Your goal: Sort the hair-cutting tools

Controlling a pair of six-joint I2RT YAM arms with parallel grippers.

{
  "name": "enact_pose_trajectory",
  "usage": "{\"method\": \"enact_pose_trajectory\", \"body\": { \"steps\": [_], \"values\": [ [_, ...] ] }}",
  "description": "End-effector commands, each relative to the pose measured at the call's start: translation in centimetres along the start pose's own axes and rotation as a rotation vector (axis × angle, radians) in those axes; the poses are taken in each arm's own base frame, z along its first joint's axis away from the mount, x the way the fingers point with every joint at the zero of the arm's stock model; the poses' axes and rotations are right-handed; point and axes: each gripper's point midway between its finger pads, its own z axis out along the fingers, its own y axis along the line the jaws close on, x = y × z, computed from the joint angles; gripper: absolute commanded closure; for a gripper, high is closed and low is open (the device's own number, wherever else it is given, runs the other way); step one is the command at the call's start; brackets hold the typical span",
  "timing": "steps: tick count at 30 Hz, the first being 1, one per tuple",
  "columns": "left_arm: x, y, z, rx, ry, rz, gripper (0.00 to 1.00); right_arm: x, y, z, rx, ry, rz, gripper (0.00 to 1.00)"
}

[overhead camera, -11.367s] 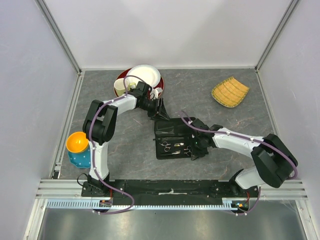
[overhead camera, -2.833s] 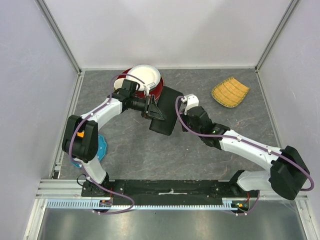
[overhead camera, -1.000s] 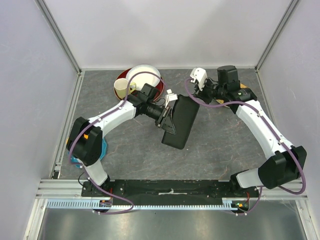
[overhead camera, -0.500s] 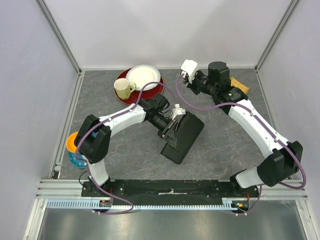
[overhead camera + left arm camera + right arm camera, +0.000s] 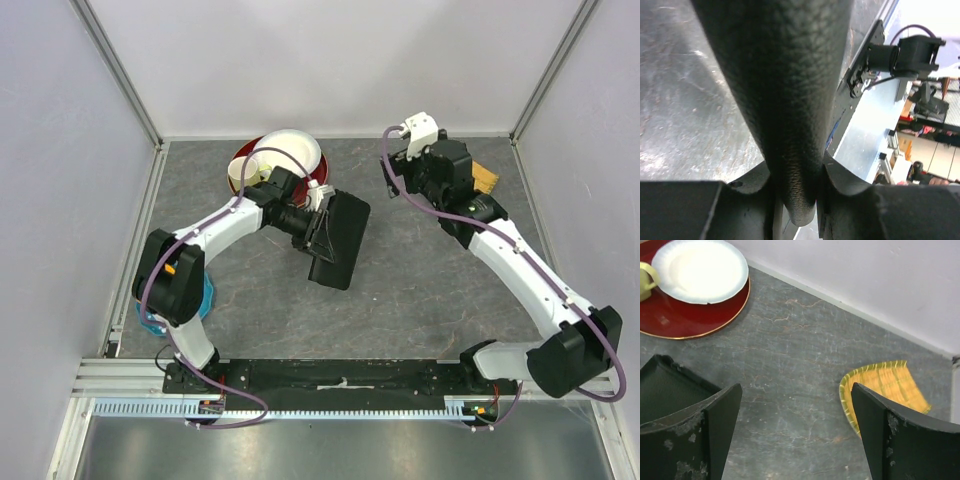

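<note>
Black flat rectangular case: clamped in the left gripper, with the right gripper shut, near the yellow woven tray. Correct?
Not quite. The right gripper is open, not shut: the right wrist view shows its fingers wide apart with nothing between them. The rest stands: the black flat rectangular case is clamped in the left gripper, and the yellow woven tray lies close by the right gripper.

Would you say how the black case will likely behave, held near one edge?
Probably fairly stiff: the black case looks flat though the left gripper clamps it only near one edge. Its pebbled skin likely resists slipping.
</note>
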Motion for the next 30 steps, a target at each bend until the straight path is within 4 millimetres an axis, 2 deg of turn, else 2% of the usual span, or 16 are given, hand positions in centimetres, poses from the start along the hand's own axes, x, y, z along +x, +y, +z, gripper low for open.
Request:
{"method": "enact_pose_trajectory", "body": {
  "steps": [1,5,6,8,9,11,18,20,23,24,25,26,27,28,29,30],
  "values": [
    [-2.1,0.3,-1.5,0.004,-0.093,-0.067,0.92,-0.5,-0.5,-1.3,0.075,-0.050,0.257,0.02],
    [-1.7,2.3,-1.3,-0.019,-0.088,-0.151,0.78,0.9,0.5,-1.4,0.056,-0.030,0.358,0.02],
    [-1.6,2.8,-1.3,-0.028,-0.086,-0.175,0.71,1.1,0.5,-1.4,0.059,-0.026,0.377,0.02],
    [-1.5,3.9,-1.3,-0.044,-0.088,-0.208,0.66,1.8,0.7,-1.4,0.065,-0.009,0.415,0.02],
    [-1.4,4.2,-1.3,-0.048,-0.086,-0.223,0.58,2.1,0.8,-1.3,0.066,-0.003,0.424,0.02],
    [-1.0,5.5,-1.3,-0.064,-0.079,-0.265,0.51,2.6,1.1,-1.2,0.063,0.010,0.448,0.02],
    [0.8,8.7,-1.0,-0.184,-0.044,-0.360,0.41,3.7,1.0,-0.9,0.088,0.050,0.460,0.02],
    [1.2,10.3,-1.5,-0.286,-0.049,-0.372,0.34,3.7,0.9,-1.0,0.097,0.051,0.461,0.02],
    [1.6,12.2,-3.3,-0.464,-0.070,-0.390,0.28,3.7,0.4,-1.1,0.117,0.053,0.460,0.02],
    [1.5,12.2,-4.3,-0.513,-0.088,-0.397,0.27,3.8,0.4,-1.2,0.122,0.062,0.462,0.02],
    [1.5,13.3,-5.4,-0.602,-0.109,-0.397,0.25,3.8,0.4,-1.2,0.127,0.063,0.466,0.02],
    [1.4,13.5,-6.2,-0.649,-0.125,-0.400,0.16,3.6,0.1,-1.3,0.138,0.062,0.469,0.02],
    [1.3,13.1,-7.5,-0.697,-0.162,-0.423,0.13,3.9,0.1,-1.4,0.147,0.081,0.471,0.02],
    [1.2,13.7,-8.9,-0.771,-0.196,-0.428,0.12,3.9,0.0,-1.6,0.156,0.092,0.480,0.02],
    [1.0,13.5,-9.9,-0.799,-0.230,-0.425,0.10,2.9,-0.3,-1.8,0.159,0.085,0.487,0.02],
    [0.8,13.2,-10.8,-0.824,-0.263,-0.428,0.10,3.6,-0.6,-2.3,0.186,0.124,0.483,0.02]
  ]
}}
